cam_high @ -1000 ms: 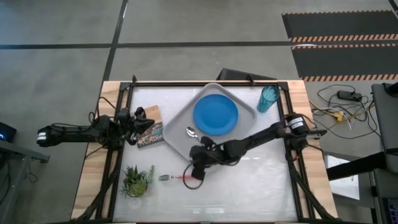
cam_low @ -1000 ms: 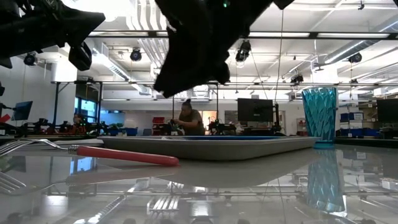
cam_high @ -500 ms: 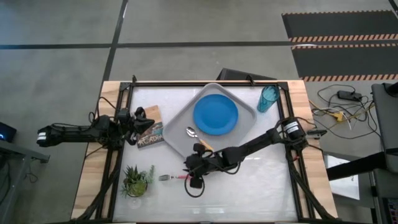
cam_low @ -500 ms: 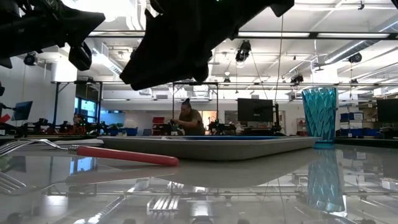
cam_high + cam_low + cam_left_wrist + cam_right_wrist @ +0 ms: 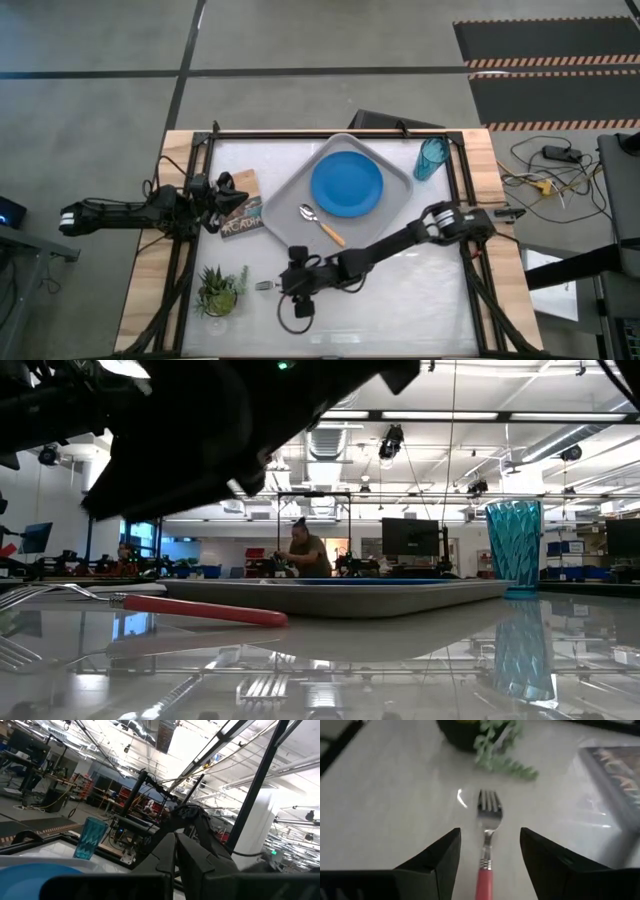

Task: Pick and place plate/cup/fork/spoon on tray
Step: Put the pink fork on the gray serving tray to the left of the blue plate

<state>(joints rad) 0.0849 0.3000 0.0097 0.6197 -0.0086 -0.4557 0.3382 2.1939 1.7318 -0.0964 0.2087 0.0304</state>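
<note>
Tabletop: plant beyond fork.

My two arms are dark, nearly black, built of slim tubular links with thicker joints. The right arm carries a pale grey band at its shoulder joint, and black cable loops beside its wrist. The left arm trails black cables too. The right gripper has two broad, matte black fingers with angular tips.
</note>
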